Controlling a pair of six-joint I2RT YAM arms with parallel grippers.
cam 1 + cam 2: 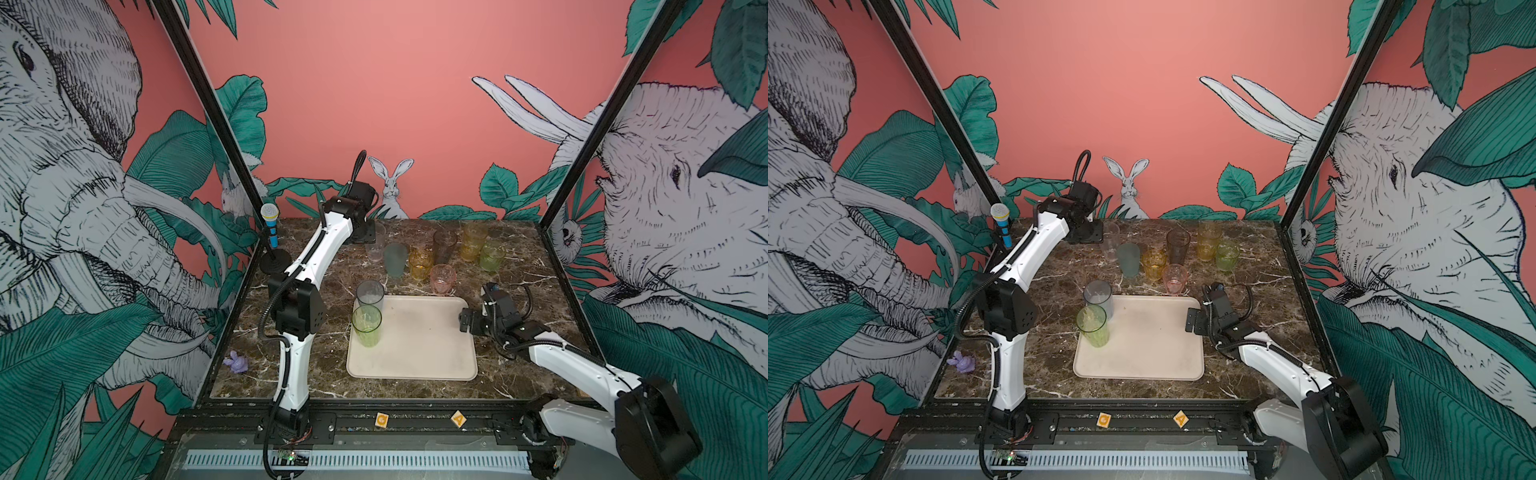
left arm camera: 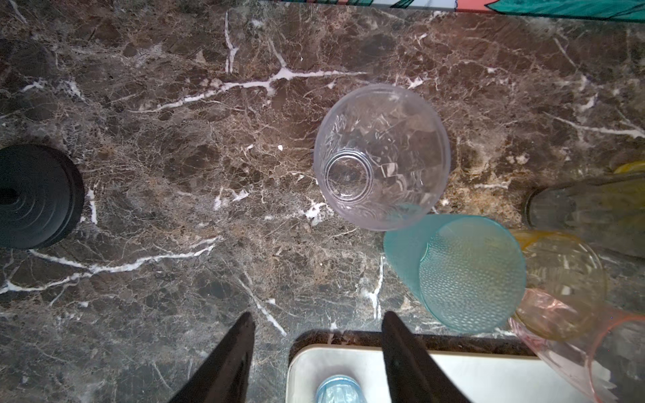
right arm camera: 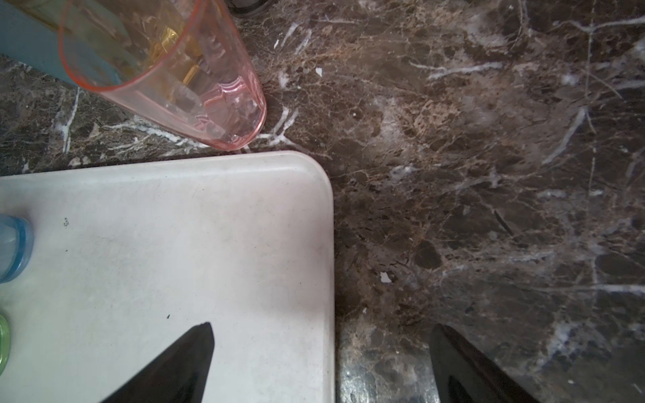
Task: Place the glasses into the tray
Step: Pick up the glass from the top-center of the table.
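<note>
The cream tray (image 1: pixel 415 353) lies mid-table in both top views. A grey glass (image 1: pixel 370 294) and a tall green glass (image 1: pixel 366 326) stand on its far left side. Behind the tray stand several more glasses: clear (image 2: pixel 382 157), teal (image 2: pixel 471 275), amber (image 1: pixel 420 264), smoky brown (image 1: pixel 444 246), yellow (image 1: pixel 473 241), short green (image 1: pixel 492 257) and pink (image 3: pixel 167 69). My left gripper (image 2: pixel 318 314) hangs open and empty high over the tray's far left corner, short of the clear glass. My right gripper (image 3: pixel 321 328) is open and empty, straddling the tray's far right edge.
A blue toy microphone (image 1: pixel 271 226) on a black round stand (image 2: pixel 35 195) sits at the table's far left. A purple figure (image 1: pixel 236 362) lies near the left front edge. Two small yellow blocks (image 1: pixel 381 419) rest on the front rail. Black frame posts border both sides.
</note>
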